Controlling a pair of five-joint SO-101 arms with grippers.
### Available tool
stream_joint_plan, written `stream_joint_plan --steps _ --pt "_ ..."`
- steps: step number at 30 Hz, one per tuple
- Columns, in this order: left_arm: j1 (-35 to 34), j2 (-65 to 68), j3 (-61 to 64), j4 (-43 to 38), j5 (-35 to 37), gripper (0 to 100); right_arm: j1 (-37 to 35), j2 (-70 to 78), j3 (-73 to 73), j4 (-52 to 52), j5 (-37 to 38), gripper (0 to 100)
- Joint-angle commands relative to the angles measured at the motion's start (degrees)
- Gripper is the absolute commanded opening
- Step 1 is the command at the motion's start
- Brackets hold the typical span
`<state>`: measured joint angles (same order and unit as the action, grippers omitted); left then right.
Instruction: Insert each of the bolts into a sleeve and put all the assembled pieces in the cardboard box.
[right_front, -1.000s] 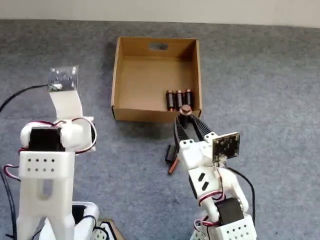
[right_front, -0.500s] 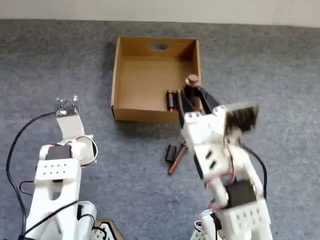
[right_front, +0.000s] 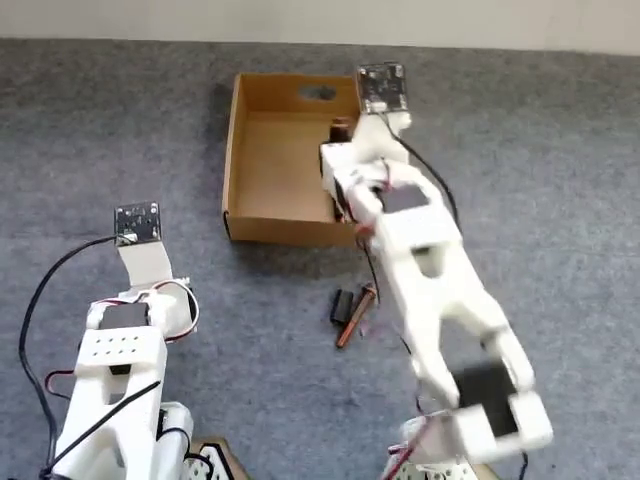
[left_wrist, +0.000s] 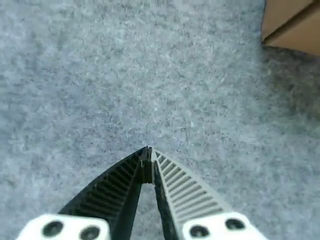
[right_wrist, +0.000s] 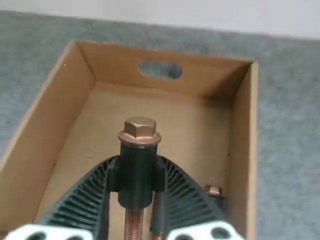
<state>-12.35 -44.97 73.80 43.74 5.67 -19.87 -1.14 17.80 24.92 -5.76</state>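
We see the right arm (right_front: 430, 270) stretched from the lower right of the high view up over the cardboard box (right_front: 232, 150), which sits at the upper middle of the grey worktop (right_front: 520, 150). The right arm's jaws pinch a black sleeve (right_wrist: 136, 170) with a copper bolt (right_wrist: 139, 131) through it. The piece stands upright, its hex head on top and the threaded shank showing below the sleeve. In the right wrist view the held piece hangs above the open box, in the middle of the frame, with the box's handle slot (right_wrist: 160, 69) beyond it. Low at the right of that view, another copper bolt head (right_wrist: 214, 190) lies inside the box close to its right wall.

On the worktop just below the box in the high view, a loose black sleeve (right_front: 340, 305) and a loose copper bolt (right_front: 355, 318) lie side by side, close together.

The left arm (right_front: 120, 350) stands at the lower left of the high view, well apart from the box. The left arm's jaws are pressed together with nothing between them, over bare worktop, and a corner of the box shows at the upper right of the left wrist view.
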Motion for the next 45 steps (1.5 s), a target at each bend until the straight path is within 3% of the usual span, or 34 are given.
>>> stream_joint_plan --steps 1,9,17,45 --pt "-0.5 -0.3 -0.2 -0.8 -0.1 1 0.2 8.1 -9.5 -1.4 -6.1 0.5" --pt "-0.5 -0.3 -0.1 -0.8 -0.1 1 -3.1 21.5 -16.0 -1.2 -2.9 0.5" --pt "-0.5 -0.1 -0.1 -0.8 -0.2 1 -4.2 23.1 -21.8 11.7 -2.9 0.5" --pt "-0.5 -0.3 -0.1 -0.8 -0.2 1 -2.9 27.6 -18.3 12.9 -3.1 0.8"
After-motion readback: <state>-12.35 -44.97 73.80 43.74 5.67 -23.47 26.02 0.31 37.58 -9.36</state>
